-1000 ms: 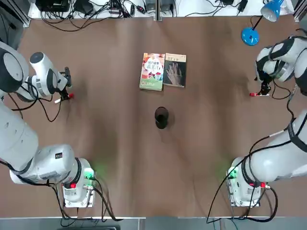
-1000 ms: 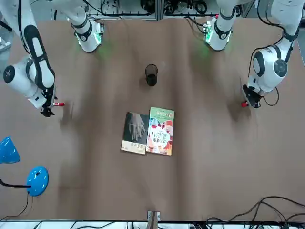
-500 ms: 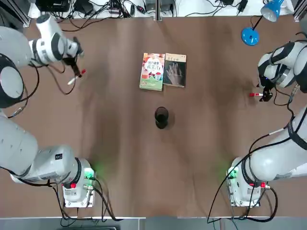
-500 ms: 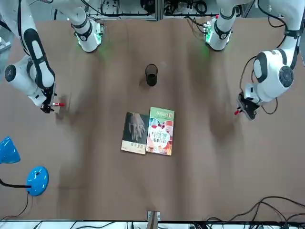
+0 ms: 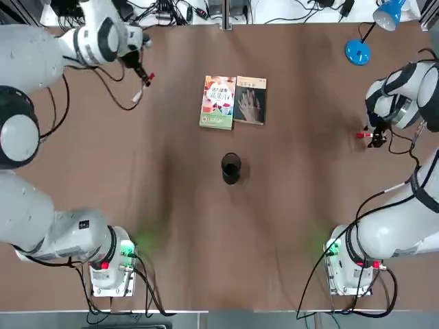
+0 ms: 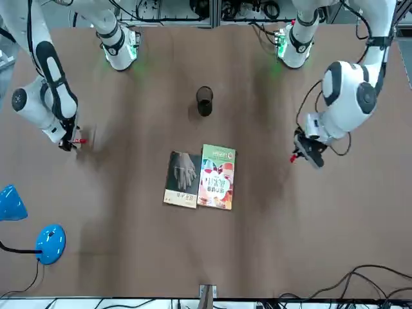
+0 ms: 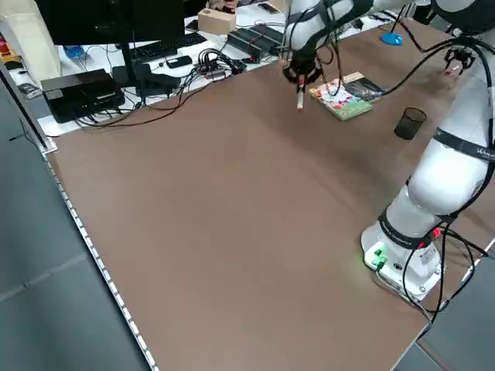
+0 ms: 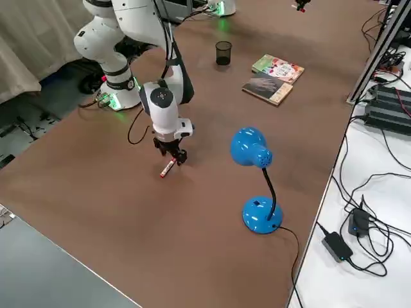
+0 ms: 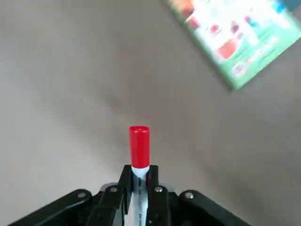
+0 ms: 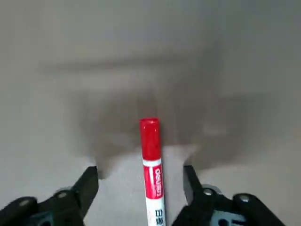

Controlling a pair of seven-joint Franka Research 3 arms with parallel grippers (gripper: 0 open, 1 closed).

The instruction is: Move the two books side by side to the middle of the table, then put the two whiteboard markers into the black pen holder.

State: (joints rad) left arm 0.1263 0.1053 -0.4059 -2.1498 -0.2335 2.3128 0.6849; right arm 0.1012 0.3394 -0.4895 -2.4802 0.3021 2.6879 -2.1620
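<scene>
**One marker lifted, one marker straddled on the worktop**

We see the left gripper (image 9: 139, 188) clamped on a whiteboard marker (image 9: 139, 148), whose red cap pokes out past the fingertips. In the top view this gripper (image 5: 140, 74) hangs above the far left part of the worktop (image 5: 171, 205), with the held marker (image 5: 145, 83) just left of the two books. The colourful book (image 5: 218, 102) and the dark grey book with the pale hand (image 5: 250, 100) lie side by side, edges touching, a little beyond the middle. The black pen holder (image 5: 231, 168) stands upright nearer the robot than the books, apart from them.

We see the right gripper (image 10: 141, 200) spread wide, one finger on either side of the second marker (image 10: 151, 165), which lies flat on the worktop near its right edge (image 5: 364, 136). The fingers do not touch it. A blue desk lamp (image 8: 257, 186) stands at the far right corner.
</scene>
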